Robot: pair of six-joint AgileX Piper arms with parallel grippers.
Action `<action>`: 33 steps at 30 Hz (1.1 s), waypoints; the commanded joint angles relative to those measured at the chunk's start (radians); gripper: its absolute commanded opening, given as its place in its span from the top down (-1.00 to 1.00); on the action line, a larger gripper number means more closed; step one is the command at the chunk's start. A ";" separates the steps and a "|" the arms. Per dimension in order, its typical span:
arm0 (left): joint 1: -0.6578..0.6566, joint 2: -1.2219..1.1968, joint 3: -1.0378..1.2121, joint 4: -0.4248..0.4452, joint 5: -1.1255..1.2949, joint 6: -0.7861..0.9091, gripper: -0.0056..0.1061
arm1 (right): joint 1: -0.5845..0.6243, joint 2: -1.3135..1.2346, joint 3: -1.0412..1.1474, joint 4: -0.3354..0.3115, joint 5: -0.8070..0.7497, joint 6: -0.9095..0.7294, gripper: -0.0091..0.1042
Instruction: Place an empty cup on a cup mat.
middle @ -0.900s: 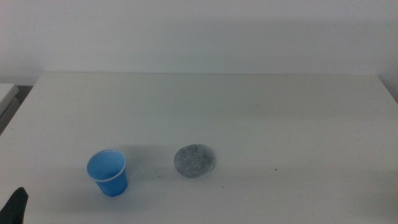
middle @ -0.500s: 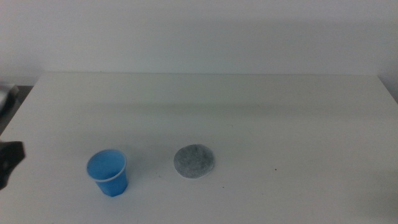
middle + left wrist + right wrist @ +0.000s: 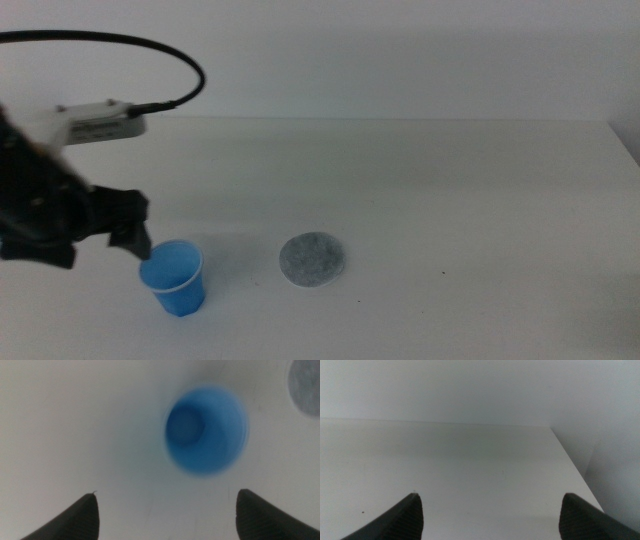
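Observation:
The blue cup (image 3: 175, 278) stands upright and empty on the white table (image 3: 450, 190), at the front left. The grey speckled cup mat (image 3: 313, 260) lies flat just to its right, apart from it. My left gripper (image 3: 100, 245) hangs above the table just left of the cup, with one dark finger (image 3: 135, 238) near the rim. In the left wrist view the cup (image 3: 205, 430) is seen from above, blurred, ahead of the open, empty left gripper (image 3: 167, 492), and the mat (image 3: 306, 385) shows at the edge. My right gripper (image 3: 490, 495) is open and empty, out of the middle view.
The left arm's white camera block (image 3: 100, 122) and black cable (image 3: 150, 50) rise over the table's left side. The right wrist view shows bare table (image 3: 470, 460) and its far right corner against the wall.
The left arm has come in from the lower left, sunk a little and moved right until its gripper is beside the cup. The cup and mat have not moved.

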 commanded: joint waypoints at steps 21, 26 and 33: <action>-0.059 0.357 -0.085 -0.062 -0.151 0.005 0.93 | 0.001 -0.005 0.003 -0.007 -0.007 -0.004 -0.80; -0.193 0.395 -0.263 -0.026 -0.085 -0.083 0.93 | 0.001 -0.005 0.003 -0.007 -0.007 -0.004 -0.80; -0.344 0.556 -0.518 -0.017 -0.046 -0.105 0.93 | 0.001 -0.005 0.003 -0.007 -0.007 -0.004 -0.80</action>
